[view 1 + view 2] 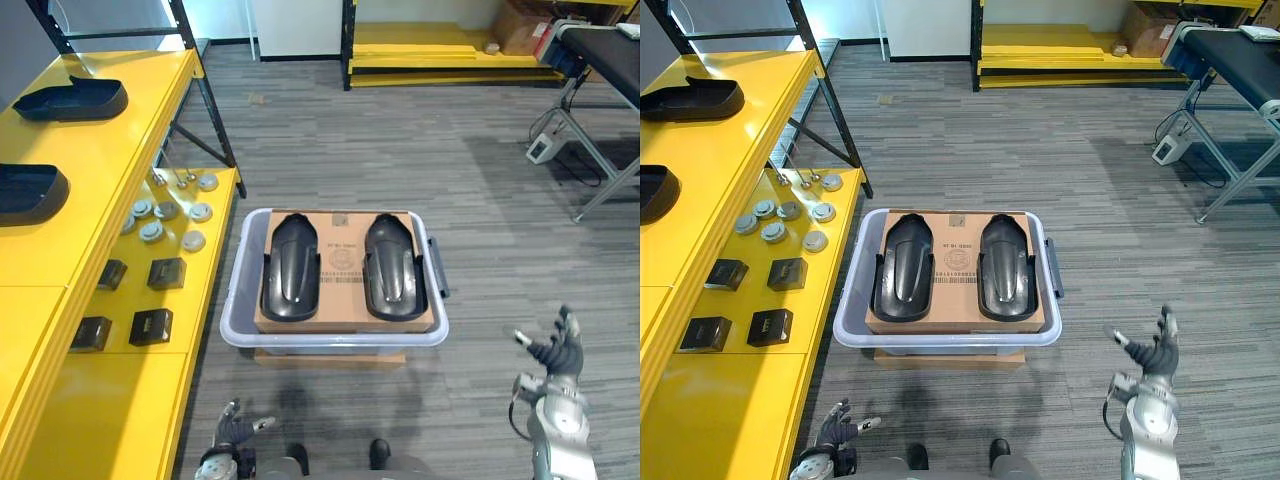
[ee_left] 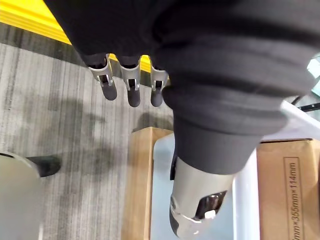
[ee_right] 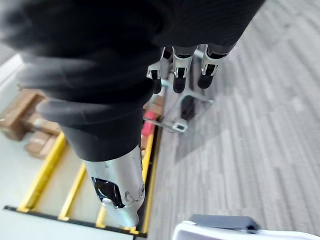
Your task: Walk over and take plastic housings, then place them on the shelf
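Right hand (image 1: 558,355) hovers splayed near two glossy, rounded black housings (image 1: 290,268).

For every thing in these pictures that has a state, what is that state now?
Left hand, open, holding nothing.
Right hand, open, fingers spread, holding nothing.
Bin housings, lying side by side on the cardboard, untouched.
Shelf housings, resting apart on the yellow shelf.
Grey bin, lidless, beside the shelf.
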Motion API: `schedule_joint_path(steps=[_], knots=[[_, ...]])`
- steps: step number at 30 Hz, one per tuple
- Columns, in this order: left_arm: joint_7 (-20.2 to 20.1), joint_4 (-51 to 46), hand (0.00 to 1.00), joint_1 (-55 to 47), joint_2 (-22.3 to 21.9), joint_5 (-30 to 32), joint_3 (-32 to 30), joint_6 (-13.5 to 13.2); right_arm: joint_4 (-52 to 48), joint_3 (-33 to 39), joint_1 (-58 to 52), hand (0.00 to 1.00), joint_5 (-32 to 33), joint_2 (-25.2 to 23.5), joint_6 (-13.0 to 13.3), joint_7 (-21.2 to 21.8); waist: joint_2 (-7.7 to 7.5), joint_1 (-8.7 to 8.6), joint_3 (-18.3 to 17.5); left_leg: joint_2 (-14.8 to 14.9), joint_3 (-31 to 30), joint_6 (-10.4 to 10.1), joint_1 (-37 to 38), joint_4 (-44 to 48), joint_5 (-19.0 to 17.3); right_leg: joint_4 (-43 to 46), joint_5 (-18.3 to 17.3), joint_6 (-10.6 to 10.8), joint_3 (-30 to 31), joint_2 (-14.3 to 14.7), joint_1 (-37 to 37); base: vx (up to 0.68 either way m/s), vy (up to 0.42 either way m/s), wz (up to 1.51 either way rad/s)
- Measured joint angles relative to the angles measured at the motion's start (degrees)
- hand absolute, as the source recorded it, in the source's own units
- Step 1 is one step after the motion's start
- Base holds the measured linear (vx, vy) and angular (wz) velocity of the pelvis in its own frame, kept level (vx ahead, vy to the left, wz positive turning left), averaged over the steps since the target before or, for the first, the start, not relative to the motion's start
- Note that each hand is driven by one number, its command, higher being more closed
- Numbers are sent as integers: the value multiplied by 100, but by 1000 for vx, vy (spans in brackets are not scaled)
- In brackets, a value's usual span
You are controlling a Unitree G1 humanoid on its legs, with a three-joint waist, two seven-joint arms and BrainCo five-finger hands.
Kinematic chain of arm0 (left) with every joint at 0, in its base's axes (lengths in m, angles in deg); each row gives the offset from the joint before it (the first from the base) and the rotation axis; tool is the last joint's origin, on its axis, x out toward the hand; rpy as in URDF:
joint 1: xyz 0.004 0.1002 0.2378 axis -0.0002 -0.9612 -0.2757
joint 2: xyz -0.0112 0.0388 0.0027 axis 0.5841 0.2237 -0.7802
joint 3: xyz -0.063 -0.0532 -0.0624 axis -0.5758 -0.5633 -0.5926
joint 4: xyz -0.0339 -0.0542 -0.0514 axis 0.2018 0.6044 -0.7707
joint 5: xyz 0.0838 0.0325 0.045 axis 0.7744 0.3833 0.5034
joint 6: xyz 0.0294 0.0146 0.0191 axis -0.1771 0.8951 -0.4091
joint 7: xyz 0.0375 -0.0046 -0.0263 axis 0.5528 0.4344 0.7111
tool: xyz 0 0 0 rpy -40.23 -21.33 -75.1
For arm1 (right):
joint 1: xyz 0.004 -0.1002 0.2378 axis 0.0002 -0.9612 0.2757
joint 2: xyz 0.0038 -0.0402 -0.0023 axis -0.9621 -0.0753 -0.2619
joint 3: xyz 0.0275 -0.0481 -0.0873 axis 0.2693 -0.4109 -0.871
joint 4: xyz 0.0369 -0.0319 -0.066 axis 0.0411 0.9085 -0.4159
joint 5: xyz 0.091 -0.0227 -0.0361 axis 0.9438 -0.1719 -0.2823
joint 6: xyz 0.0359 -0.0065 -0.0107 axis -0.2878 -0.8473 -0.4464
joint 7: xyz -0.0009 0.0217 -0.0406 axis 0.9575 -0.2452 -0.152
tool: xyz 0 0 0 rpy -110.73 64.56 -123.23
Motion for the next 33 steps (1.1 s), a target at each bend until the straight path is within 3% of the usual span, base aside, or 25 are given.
schedule_joint_path(steps=[6,9,14,18,24,30,31,33], knots=[[-38,-32,0,23,-1,-5,98,-33,1384,-602,929,0,-342,216,-157,9,12,21,5,-94,-309,62,-158,-46,155,-213,158,-2,-292,-77,74,-44,10,30],[-33,-73,0,38,0,-13,128,-41,2280,-673,1449,0,-463,214,-339,-3,35,140,19,-160,-487,71,-315,-74,287,-266,216,24,-408,-125,12,-86,8,31],[34,-82,0,122,-16,-85,217,-69,3271,-666,2422,0,-586,236,-675,-279,211,164,245,-223,-739,49,-523,-437,705,-262,387,12,-628,-166,-260,-149,3,23],[151,-181,0,158,-16,-229,251,-140,4085,-596,3178,0,-650,389,-793,-584,316,171,539,-221,-889,-32,-705,-669,955,-259,492,-10,-745,-161,-490,-146,0,17],[306,-172,0,337,-28,-336,444,-150,4937,-304,3842,0,-533,708,-918,-878,508,172,859,-227,-1055,-20,-937,-868,1219,-249,556,2,-849,-155,-754,-59,-2,13],[438,-183,0,418,-133,-445,515,-173,4956,-114,3950,0,-493,710,-992,-1159,571,161,1024,-223,-1120,-6,-1004,-959,1303,-253,553,-8,-926,-142,-821,46,-18,6],[483,-176,0,451,-133,-448,527,-171,4976,-112,4006,100,-478,711,-1009,-1240,580,162,1055,-225,-1120,-6,-1006,-961,1303,-258,551,-11,-922,-142,-825,53,-13,-2],[520,-177,0,505,-132,-450,531,-172,5145,-110,4124,100,-470,712,-1009,-1265,581,162,1096,-226,-1120,-6,-1005,-962,1303,-258,546,-19,-908,-141,-830,43,-11,-4]])
